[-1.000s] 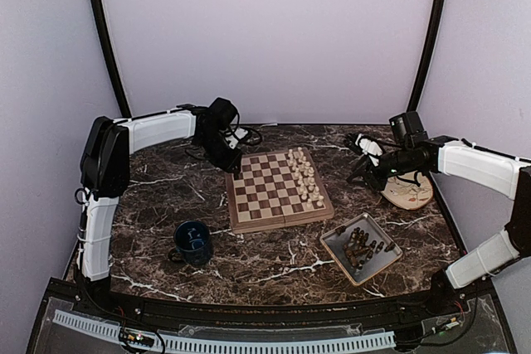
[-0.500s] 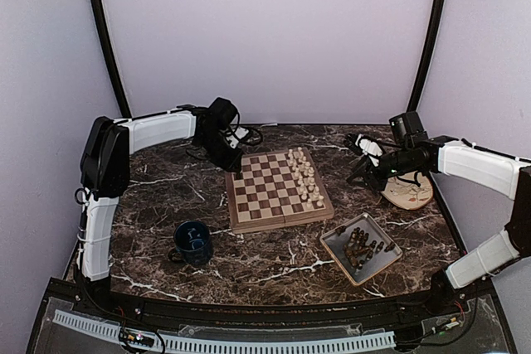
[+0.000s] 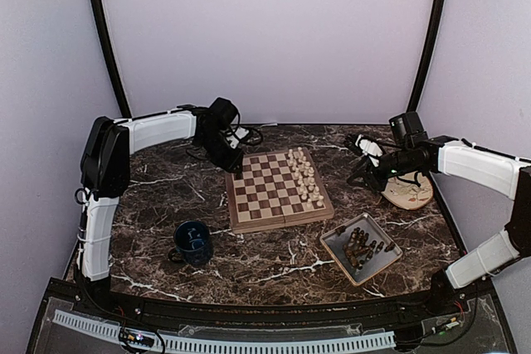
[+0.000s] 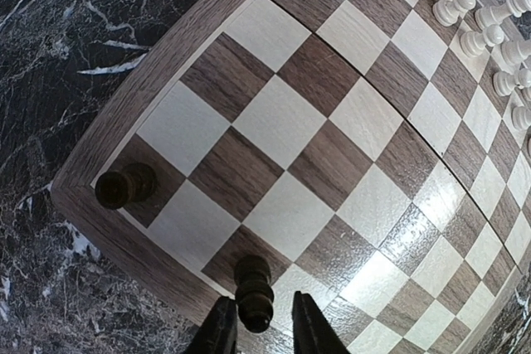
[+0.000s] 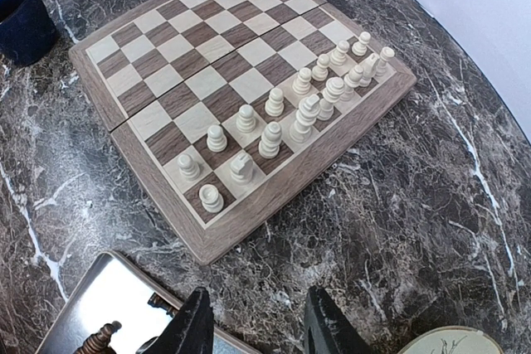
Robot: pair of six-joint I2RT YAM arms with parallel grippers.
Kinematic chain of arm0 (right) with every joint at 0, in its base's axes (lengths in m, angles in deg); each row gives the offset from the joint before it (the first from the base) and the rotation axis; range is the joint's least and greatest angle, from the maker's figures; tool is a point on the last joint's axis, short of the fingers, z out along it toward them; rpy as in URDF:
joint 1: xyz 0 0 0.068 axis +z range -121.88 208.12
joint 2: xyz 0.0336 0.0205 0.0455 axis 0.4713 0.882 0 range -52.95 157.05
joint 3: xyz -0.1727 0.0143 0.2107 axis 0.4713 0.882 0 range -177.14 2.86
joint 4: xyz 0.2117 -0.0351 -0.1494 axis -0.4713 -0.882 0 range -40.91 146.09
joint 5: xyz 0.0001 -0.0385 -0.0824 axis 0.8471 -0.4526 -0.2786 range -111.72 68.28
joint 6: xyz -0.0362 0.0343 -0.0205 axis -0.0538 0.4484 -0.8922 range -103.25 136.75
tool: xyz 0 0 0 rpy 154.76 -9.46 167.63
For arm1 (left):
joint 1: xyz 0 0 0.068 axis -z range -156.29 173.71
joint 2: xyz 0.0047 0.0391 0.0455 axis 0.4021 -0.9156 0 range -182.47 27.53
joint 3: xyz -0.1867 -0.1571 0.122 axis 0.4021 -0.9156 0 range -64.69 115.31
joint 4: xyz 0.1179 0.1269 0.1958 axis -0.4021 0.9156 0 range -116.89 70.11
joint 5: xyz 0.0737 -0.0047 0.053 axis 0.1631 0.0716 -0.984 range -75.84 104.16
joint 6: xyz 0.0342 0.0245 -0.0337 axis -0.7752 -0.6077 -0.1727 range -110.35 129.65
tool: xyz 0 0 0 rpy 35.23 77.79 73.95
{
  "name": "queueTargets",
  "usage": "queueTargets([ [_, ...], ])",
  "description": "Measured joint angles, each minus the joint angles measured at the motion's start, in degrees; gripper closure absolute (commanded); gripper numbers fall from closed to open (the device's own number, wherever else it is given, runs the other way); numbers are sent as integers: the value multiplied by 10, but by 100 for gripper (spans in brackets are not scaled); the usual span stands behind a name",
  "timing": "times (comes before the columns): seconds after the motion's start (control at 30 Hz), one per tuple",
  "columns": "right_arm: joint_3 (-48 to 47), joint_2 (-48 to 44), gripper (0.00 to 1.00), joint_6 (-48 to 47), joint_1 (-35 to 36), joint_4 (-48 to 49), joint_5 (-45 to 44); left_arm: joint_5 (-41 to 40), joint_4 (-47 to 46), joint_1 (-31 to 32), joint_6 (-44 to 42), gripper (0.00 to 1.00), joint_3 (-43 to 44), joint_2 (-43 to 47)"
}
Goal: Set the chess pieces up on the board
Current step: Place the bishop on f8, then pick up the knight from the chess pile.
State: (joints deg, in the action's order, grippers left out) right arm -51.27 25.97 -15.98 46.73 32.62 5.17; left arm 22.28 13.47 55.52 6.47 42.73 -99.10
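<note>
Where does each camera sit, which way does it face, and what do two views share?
Top external: high behind the bases, looking down; left arm, right arm and the board show.
Left wrist: above a board corner, looking down; its jaws flank a dark piece.
Right wrist: beside the board, looking across it at the white pieces; its open jaws show.
Both wrist views share the white pieces.

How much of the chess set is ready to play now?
Done: the cream-white wooden pieces stand in two rows along one side of the checkered wooden board, and one dark brown piece stands on an opposite corner square. In hand: the left gripper flanks a second dark piece along that edge. Left: the other dark pieces lie in the grey rectangular tray; the right gripper is open.
</note>
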Motion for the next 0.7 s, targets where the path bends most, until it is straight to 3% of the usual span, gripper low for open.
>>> queueTargets([
  [0.27, -7, -1, 61, 2, 0, -13, 0, -28, 46, 16, -2, 67, 56, 3],
  [0.43, -58, -7, 59, 1, 0, -61, 1, -26, 44, 29, -14, 67, 55, 54],
  [0.7, -139, -16, 58, -51, 0, -194, 17, 20, -108, 43, -30, 67, -130, 257],
])
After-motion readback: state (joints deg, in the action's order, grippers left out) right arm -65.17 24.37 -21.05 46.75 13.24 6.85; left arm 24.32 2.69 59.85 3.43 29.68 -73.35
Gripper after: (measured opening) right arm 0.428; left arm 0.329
